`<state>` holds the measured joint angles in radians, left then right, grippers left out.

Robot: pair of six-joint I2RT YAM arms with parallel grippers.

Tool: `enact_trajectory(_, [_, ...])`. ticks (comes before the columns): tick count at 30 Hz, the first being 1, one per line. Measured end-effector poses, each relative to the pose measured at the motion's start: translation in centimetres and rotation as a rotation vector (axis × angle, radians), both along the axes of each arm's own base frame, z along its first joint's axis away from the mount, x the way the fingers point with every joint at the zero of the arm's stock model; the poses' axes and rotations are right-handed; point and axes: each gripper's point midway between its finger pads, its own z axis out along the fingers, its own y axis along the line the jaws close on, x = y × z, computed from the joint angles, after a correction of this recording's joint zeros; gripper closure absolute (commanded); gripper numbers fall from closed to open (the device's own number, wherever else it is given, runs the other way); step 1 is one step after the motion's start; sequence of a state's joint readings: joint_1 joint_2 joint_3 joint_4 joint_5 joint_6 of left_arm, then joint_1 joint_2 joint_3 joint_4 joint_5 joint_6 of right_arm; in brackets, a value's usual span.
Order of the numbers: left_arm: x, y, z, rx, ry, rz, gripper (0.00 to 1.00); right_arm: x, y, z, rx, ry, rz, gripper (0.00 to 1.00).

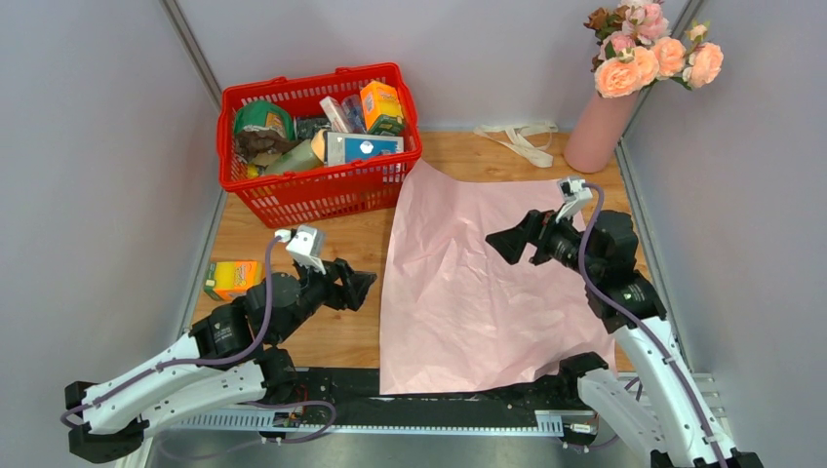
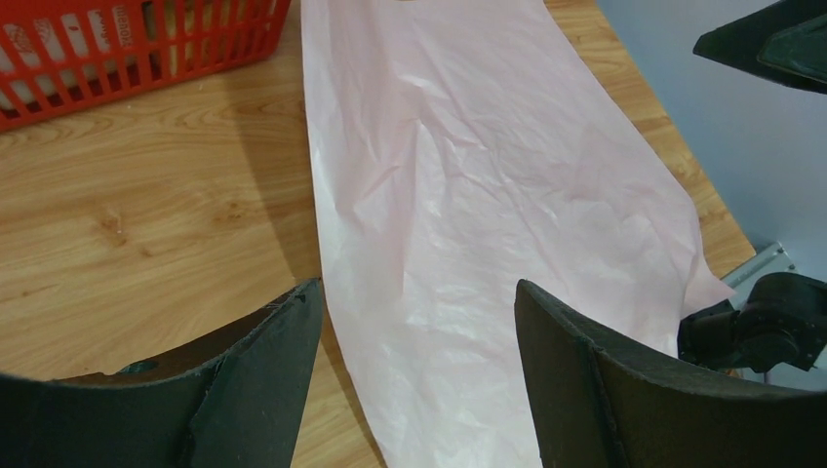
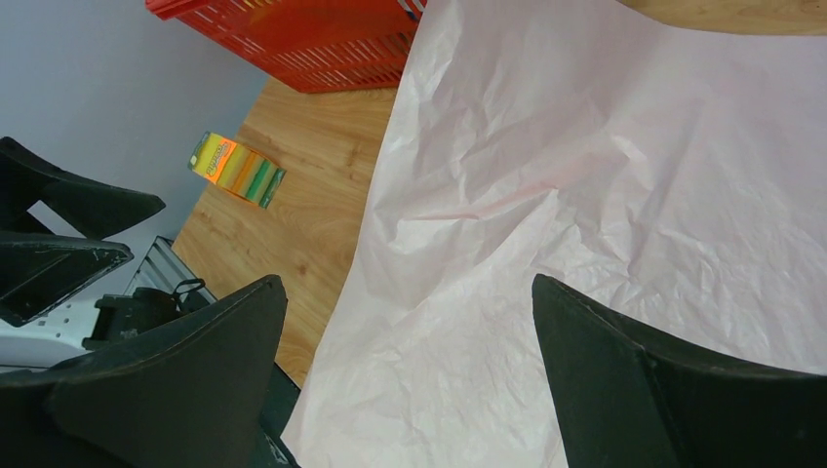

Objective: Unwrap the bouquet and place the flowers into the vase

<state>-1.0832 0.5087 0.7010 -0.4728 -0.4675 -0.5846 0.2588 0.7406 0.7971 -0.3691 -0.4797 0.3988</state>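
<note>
The flowers, pink and peach roses, stand upright in the salmon-pink vase at the far right corner. The bouquet is undone: its wrapping paper lies spread flat, pink side up, across the middle of the table, and the cream ribbon lies loose beside the vase. My left gripper hovers open at the paper's left edge. Over the paper's right half my right gripper is open too, with only paper beneath it. Neither holds anything.
A red basket full of groceries stands at the back left, touching the paper's far corner. A yellow-orange box lies on the wood at the left edge. Grey walls close in both sides. The paper's near edge reaches the black front rail between the arms.
</note>
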Motion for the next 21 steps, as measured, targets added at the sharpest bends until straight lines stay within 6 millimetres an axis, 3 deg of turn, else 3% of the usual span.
enact_trajectory(10, [-0.2, 0.6, 0.9, -0.043, -0.013, 0.011, 0.20, -2.0, -0.4, -0.6, 0.004, -0.008, 0.008, 0.00])
enact_trajectory(21, [-0.2, 1.4, 1.3, -0.057, -0.029, 0.029, 0.20, -2.1, -0.7, -0.1, 0.006, -0.031, -0.008, 0.00])
